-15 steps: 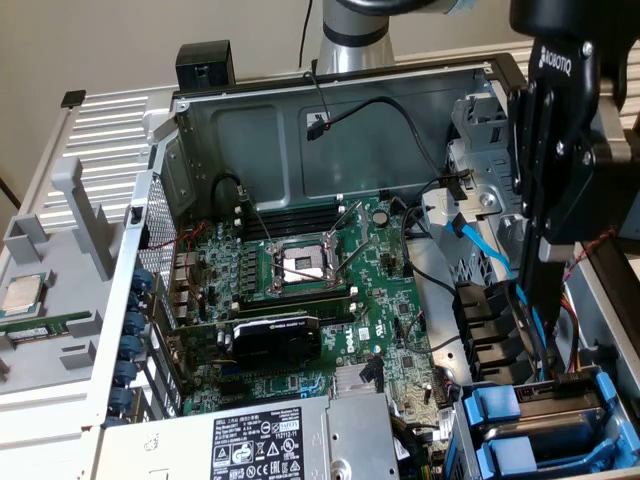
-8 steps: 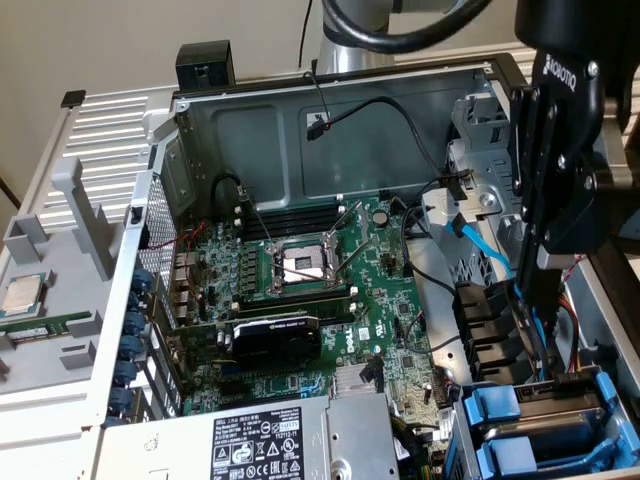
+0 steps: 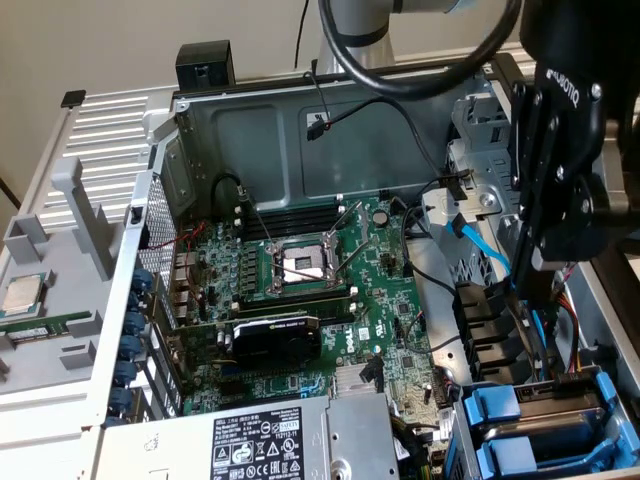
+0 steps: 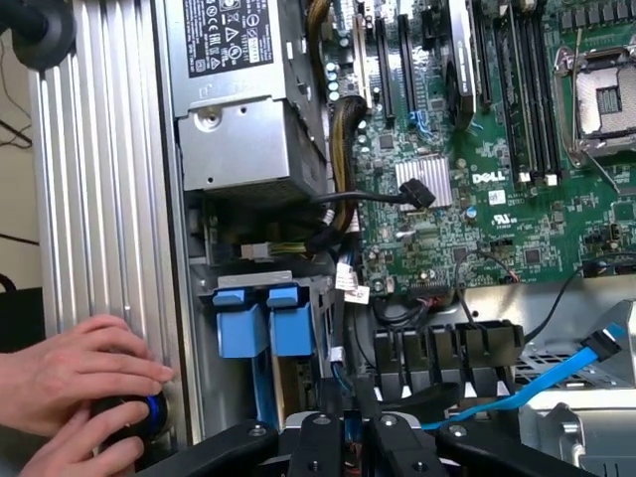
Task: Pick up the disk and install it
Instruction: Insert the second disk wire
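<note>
end effector [image 3: 528, 268] closed, empty — above blue disk [image 3: 540, 420] bay.

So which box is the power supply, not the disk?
In the open computer case, look below the green motherboard in the exterior view. The power supply is the big grey box there; its black-and-white label and bare metal set it apart from the blue carriers beside it.

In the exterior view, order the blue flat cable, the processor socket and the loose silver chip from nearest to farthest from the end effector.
From the end effector:
1. Blue flat cable, just beside it, on the exterior view's right.
2. Processor socket, mid-board.
3. Silver chip, outside the case, at the exterior view's far left.
</note>
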